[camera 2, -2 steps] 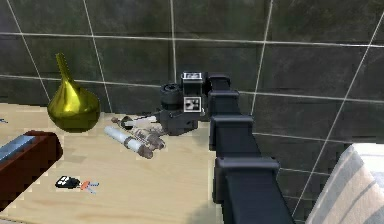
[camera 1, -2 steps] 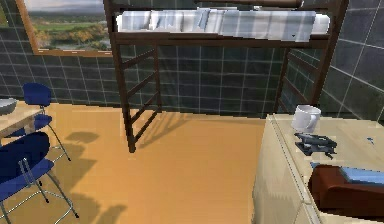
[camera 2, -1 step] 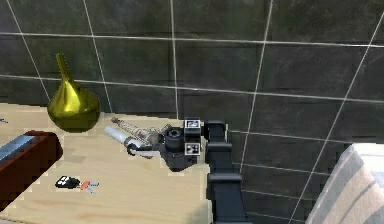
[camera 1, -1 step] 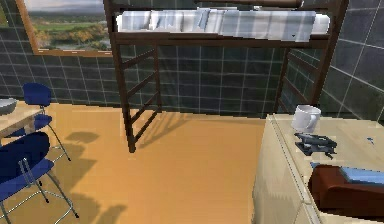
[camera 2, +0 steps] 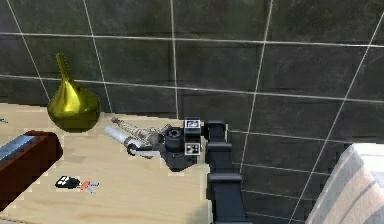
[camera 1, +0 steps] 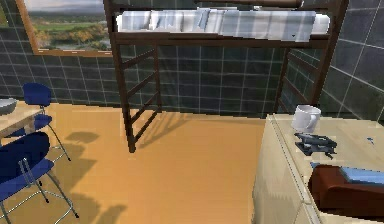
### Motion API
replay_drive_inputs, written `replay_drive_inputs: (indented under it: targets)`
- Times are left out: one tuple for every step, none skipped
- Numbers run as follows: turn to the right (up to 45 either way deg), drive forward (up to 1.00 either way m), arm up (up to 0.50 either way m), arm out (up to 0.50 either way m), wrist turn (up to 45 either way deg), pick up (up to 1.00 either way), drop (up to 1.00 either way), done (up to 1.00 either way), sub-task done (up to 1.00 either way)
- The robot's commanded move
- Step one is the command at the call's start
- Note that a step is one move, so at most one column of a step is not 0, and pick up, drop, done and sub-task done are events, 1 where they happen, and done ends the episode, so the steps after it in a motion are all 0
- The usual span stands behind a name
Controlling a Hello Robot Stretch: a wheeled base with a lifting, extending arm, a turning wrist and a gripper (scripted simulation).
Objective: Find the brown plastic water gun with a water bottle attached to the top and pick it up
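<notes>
- the water gun (camera 2: 126, 132) lies on the pale bench (camera 2: 130, 200), close to the tiled wall. it looks like a small thing with a pale bottle part and a darker part beside it.
- the end effector (camera 2: 157, 148) sits at the far end of the dark arm (camera 2: 226, 185). in the arm side view the water gun is just to its left and a little farther up.
- the water gun's long side runs from up-left to down-right, so its near end points at the end effector.
- i cannot tell if the two touch.
- i cannot tell how the end effector's fingers are set, or if it has hold of anything, since the water gun lies on the bench right at it.
- a yellow vase (camera 2: 72, 98) stands farther left, apart from the water gun.
- my guess is that the next move needs just a tiny reach that way, then a lift.
</notes>
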Motion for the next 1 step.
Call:
replay_drive_inputs:
  targets:
    - [0.0,0.0,0.1,0.0,0.0,0.0,0.0,0.0,0.0]
